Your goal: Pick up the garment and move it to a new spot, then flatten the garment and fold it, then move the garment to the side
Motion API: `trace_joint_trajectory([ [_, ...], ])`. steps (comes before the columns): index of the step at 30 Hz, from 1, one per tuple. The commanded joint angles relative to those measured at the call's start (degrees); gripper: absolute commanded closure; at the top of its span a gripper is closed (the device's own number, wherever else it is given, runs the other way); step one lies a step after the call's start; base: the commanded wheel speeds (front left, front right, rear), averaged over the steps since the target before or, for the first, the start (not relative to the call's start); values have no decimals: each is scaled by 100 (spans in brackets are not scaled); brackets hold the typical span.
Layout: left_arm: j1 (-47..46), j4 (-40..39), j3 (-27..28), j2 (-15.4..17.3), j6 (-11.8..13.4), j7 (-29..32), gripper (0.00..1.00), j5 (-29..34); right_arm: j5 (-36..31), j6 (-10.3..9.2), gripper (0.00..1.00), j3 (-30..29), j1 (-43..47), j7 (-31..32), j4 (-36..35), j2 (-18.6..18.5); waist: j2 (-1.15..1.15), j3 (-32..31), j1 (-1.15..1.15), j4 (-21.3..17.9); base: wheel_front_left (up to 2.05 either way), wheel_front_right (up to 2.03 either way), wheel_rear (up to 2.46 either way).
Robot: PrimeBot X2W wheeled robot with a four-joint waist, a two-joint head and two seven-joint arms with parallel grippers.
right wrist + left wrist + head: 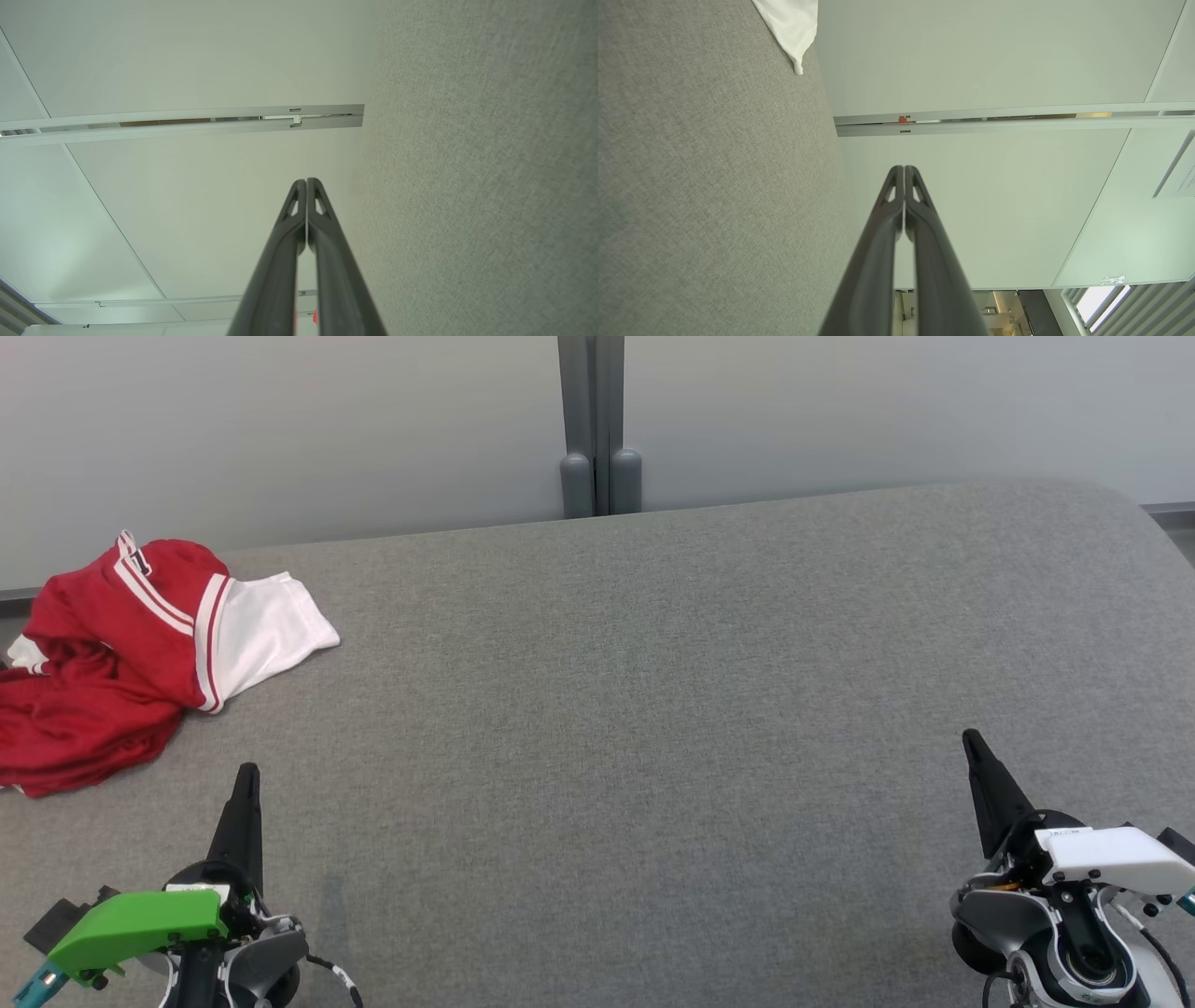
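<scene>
The garment (121,653) is a red shirt with white sleeves and white stripes, lying crumpled at the far left of the grey table (635,709). A white corner of the garment (791,23) shows at the top of the left wrist view. My left gripper (246,775) sits at the lower left, below and to the right of the garment, apart from it, shut with nothing held. In its own view the left gripper (904,169) has both fingers pressed together. My right gripper (971,739) is at the lower right, far from the garment, shut and empty, its tips (306,181) touching.
A pale wall with a grey vertical post (597,429) runs behind the table's far edge. The table's right far corner (1120,504) is rounded. The garment's left part reaches the head view's left edge.
</scene>
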Motion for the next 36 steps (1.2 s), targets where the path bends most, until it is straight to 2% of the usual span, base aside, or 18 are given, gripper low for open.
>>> trace_joint_trajectory([
  [1, -82, -6, 7, 43, -11, 6, 100, -5, -15, 4, 100, 1, -43, -3, -28, -7, 0, 0, 0, 0, 0, 0, 0],
  [9, -82, -6, 7, 43, -11, 6, 100, -6, -15, 4, 100, 1, -43, -3, -28, -7, 0, 0, 0, 0, 0, 0, 0],
  [10, 0, 0, 0, 0, 0, 0, 0, 0, 0, 0, 0, 0, 0, 0, 0, 0, 0, 0, 0, 0, 0, 0, 0],
  [15, 167, 186, -40, -43, 0, -29, 0, 13, -9, -1, 0, 33, 163, -25, 199, 52, 0, 1, 0, 0, 0, 0, 0],
  [25, 319, -13, -160, -34, 0, -316, 0, 251, -297, -1, 0, 212, 191, -313, 219, 43, 0, 4, 0, -2, 0, 0, 0],
  [36, 391, -347, -269, -25, 211, -597, 0, 1343, -1221, 0, 0, 288, 182, -596, 70, 34, 0, 11, 0, -1, 0, 0, 0],
])
